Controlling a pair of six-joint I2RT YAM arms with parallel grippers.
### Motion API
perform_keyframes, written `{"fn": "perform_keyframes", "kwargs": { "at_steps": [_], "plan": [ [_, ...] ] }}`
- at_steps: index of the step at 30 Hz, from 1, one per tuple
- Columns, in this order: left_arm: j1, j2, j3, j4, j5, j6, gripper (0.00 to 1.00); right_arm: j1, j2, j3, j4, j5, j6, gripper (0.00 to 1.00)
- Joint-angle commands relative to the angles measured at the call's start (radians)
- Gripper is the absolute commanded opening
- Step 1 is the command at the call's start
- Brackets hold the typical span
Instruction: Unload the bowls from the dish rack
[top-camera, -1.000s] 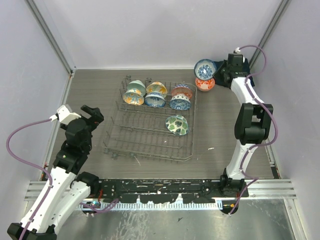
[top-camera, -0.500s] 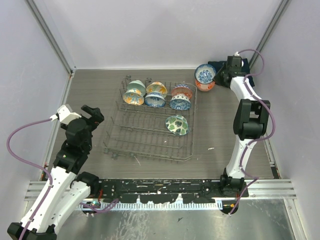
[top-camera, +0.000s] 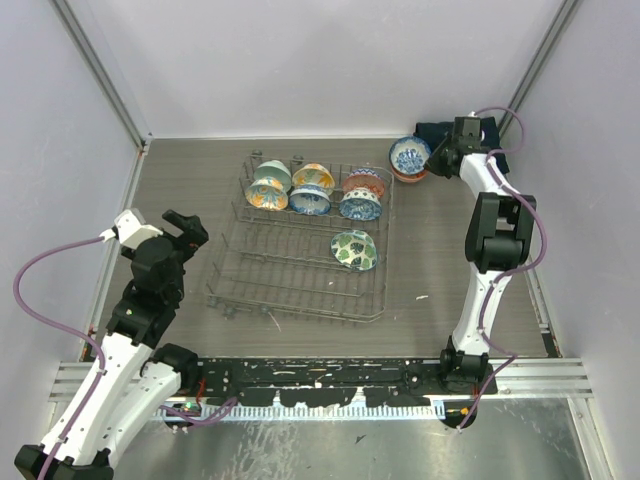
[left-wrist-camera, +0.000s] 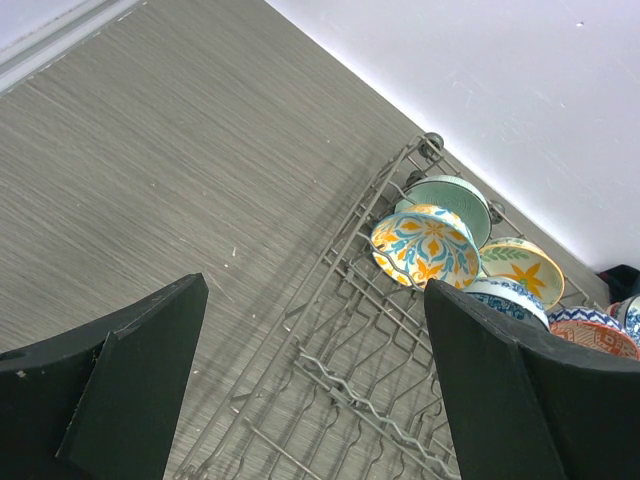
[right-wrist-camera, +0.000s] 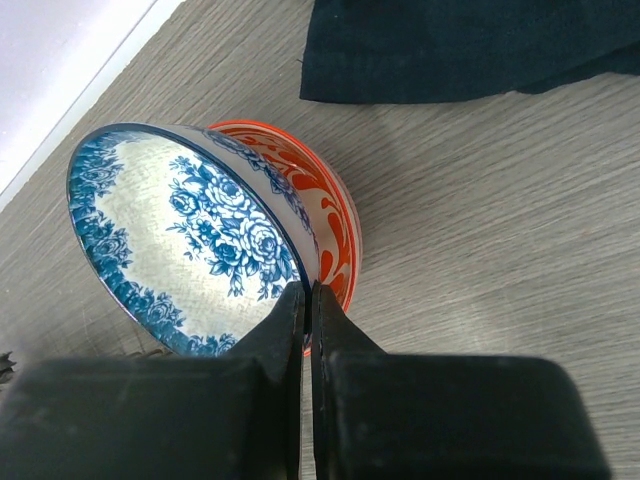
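Right end effector (right-wrist-camera: 306, 290): closed on the rim of a blue-rose bowl (right-wrist-camera: 185, 235), which sits tilted in an orange-red bowl (right-wrist-camera: 330, 215) on the bench (top-camera: 200, 170), at its far right, outside the dish rack (top-camera: 300, 275) and just beside a dark cloth (right-wrist-camera: 460, 45). Left end effector (top-camera: 186, 227): fingers spread wide, gripping nothing, held left of the rack. Rack contents: six patterned bowls standing on edge in the far row, among them a mint bowl (top-camera: 272, 174), and one green leaf-patterned bowl (top-camera: 354, 250) nearer, at the right side.

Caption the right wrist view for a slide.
Right gripper pinches blue floral bowl, tilted over orange bowl, beside dark cloth.
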Motion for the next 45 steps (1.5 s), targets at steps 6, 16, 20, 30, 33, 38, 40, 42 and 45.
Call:
{"fn": "perform_keyframes", "kwargs": {
  "at_steps": [6,16,20,30,33,38,40,42,45],
  "plan": [
    [-0.002,0.0,-0.01,0.035,-0.009,-0.001,0.98,-0.01,0.005,0.077,0.03,-0.038,0.026,0.01],
    [-0.003,0.0,-0.009,0.035,-0.014,0.001,0.98,-0.016,0.016,0.079,0.03,-0.056,0.03,0.17],
    [-0.003,-0.001,-0.009,0.036,-0.015,0.002,0.98,-0.017,0.016,0.078,0.03,-0.059,0.031,0.23],
    [-0.003,-0.002,-0.009,0.034,-0.014,0.002,0.98,-0.018,-0.027,0.047,0.049,-0.073,0.033,0.31],
    [-0.002,-0.004,-0.01,0.035,-0.014,0.002,0.98,-0.018,-0.041,0.032,0.056,-0.07,0.031,0.32],
    [-0.002,-0.003,-0.009,0.034,-0.015,0.002,0.98,-0.018,-0.054,0.013,0.061,-0.071,0.028,0.32],
    [-0.003,-0.002,-0.01,0.035,-0.014,0.002,0.98,-0.018,-0.053,0.011,0.061,-0.073,0.027,0.31],
    [-0.002,-0.005,-0.011,0.034,-0.016,0.002,0.98,-0.019,-0.052,0.004,0.064,-0.084,0.028,0.29],
    [-0.002,-0.004,-0.011,0.034,-0.016,0.002,0.98,-0.019,-0.068,-0.026,0.087,-0.104,0.035,0.26]
  ]
}}
